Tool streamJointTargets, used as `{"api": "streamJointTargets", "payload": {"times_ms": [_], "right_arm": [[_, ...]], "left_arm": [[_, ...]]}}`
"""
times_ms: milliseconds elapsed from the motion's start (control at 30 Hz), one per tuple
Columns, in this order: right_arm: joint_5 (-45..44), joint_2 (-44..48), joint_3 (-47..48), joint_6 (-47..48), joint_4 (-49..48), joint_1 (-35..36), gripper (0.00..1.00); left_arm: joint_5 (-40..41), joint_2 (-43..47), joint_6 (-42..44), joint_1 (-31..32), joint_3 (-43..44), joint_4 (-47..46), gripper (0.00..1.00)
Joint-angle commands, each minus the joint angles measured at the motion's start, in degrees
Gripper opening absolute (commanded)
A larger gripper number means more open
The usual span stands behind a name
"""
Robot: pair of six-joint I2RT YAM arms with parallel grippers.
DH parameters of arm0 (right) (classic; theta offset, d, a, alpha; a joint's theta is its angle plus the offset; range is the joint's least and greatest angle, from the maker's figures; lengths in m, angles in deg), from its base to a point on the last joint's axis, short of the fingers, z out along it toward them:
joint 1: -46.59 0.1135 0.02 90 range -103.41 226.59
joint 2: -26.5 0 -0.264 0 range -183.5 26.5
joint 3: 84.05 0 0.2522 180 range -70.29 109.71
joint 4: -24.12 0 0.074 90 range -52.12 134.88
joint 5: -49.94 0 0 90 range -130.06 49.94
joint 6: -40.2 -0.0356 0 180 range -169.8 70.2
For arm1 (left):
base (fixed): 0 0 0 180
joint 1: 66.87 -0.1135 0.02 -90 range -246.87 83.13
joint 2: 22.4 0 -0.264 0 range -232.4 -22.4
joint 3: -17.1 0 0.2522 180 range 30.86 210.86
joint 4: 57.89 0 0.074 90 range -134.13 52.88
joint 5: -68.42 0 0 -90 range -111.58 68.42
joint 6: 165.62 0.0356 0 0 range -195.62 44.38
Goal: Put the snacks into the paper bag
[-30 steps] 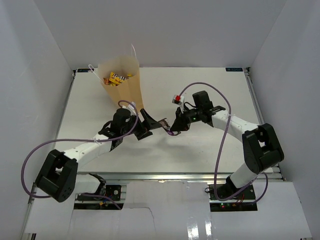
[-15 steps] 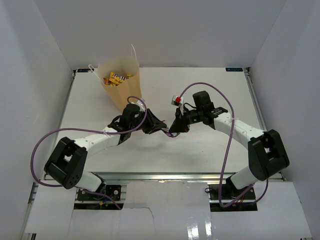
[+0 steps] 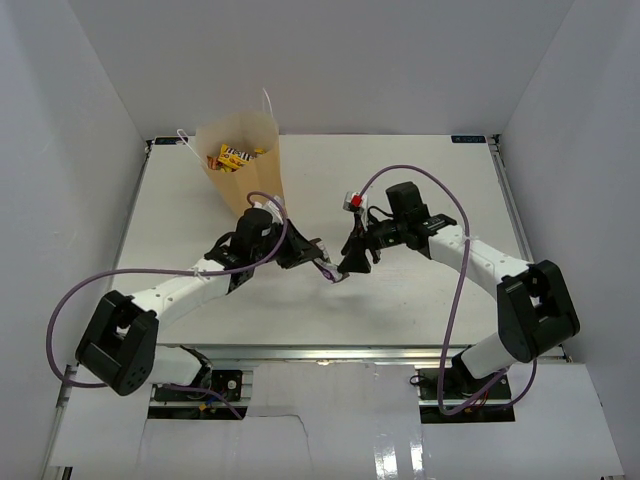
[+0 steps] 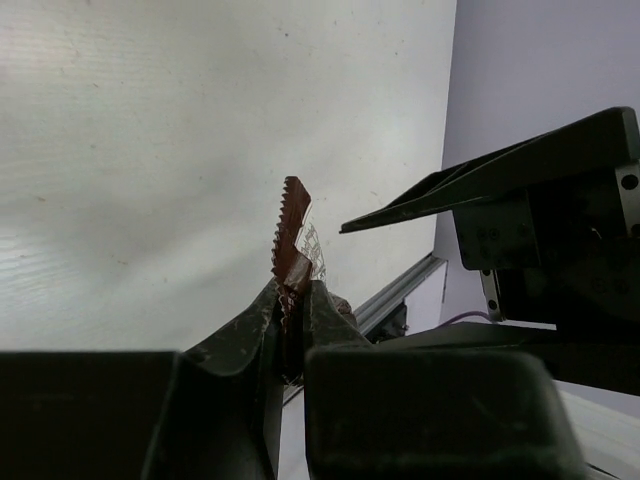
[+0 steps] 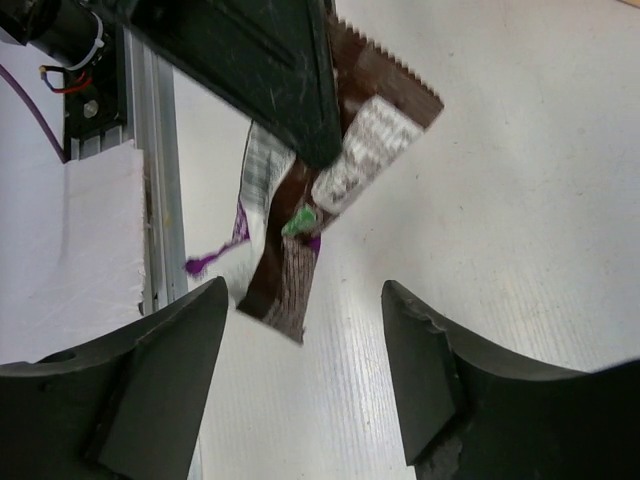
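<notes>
Our left claw (image 4: pixel 293 300) is clamped on a shiny dark brown bar wrapper (image 4: pixel 292 225), saw-toothed end at twelve o'clock, silver label showing. Our right claw (image 5: pixel 305 300) stands with fingers apart.

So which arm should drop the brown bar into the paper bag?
Left. The left gripper is shut on the brown bar and the paper bag stands on that side; the right gripper is open and empty.

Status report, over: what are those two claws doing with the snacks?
Left gripper shut on brown bar. Right gripper open, close by the bar. Paper bag upright, far left, snacks already inside. Nothing seen blocking the way.
</notes>
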Motion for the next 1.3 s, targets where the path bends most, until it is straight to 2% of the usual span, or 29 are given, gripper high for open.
{"api": "streamJointTargets", "payload": {"times_ms": [0, 33, 100, 200, 367, 433, 700, 733, 867, 900, 1000, 1033, 1100, 1167, 1267], "right_arm": [[-1.0, 4.0, 1.9, 2.3, 1.6, -1.4, 0.70], [-1.1, 4.5, 2.0, 2.8, 2.0, -2.9, 0.70], [-2.1, 5.9, 2.2, 3.3, 2.6, -4.9, 0.71], [-3.1, 7.4, 1.6, 4.8, 3.5, -6.9, 0.71], [-3.7, 8.5, 0.0, 4.8, 3.4, -8.1, 0.72], [-4.4, 9.3, -0.3, 4.8, 3.5, -8.4, 0.72], [-6.4, 10.6, -1.3, 4.6, 3.5, -9.4, 0.73], [-6.8, 10.8, -1.3, 4.6, 3.5, -9.5, 0.73], [-7.8, 11.2, -1.2, 4.8, 4.2, -10.0, 0.73], [-8.2, 11.2, -1.2, 4.9, 4.3, -10.1, 0.74], [-9.5, 11.4, -0.7, 4.9, 4.9, -10.3, 0.75], [-10.5, 11.5, -0.6, 4.8, 4.9, -10.3, 0.77], [-17.2, 12.1, -0.2, 2.8, 4.6, -10.3, 0.90], [-22.5, 12.5, 0.4, 1.3, 4.5, -10.4, 0.90], [-38.9, 13.2, 1.4, 0.0, 4.2, -10.5, 0.90]], "left_arm": [[2.8, 3.8, 8.6, -3.6, 5.6, 7.7, 0.00], [2.9, 4.0, 13.3, -4.9, 9.3, 11.9, 0.00], [2.2, 4.0, 17.1, -9.5, 13.9, 17.5, 0.00], [-1.6, 3.0, 21.6, -17.0, 22.7, 20.4, 0.00], [-5.9, -2.9, 21.9, -27.1, 38.2, 22.4, 0.00], [-5.8, -8.7, 19.8, -30.3, 45.3, 22.3, 0.00], [1.2, -17.2, 20.5, -32.0, 55.0, 25.6, 0.02], [2.0, -17.9, 21.3, -32.0, 55.8, 25.9, 0.04], [3.3, -20.4, 22.0, -32.0, 59.2, 26.3, 0.25], [3.2, -20.7, 22.0, -32.0, 59.9, 26.4, 0.39], [1.0, -21.7, 21.6, -32.0, 62.3, 26.4, 0.60], [0.1, -21.8, 21.4, -32.0, 62.9, 26.4, 0.71], [-2.5, -21.1, 21.5, -32.0, 63.8, 26.2, 0.79], [-4.4, -20.0, 22.0, -32.0, 63.8, 25.6, 0.82], [-11.4, -15.4, 25.3, -32.0, 60.9, 21.8, 0.86]]}}
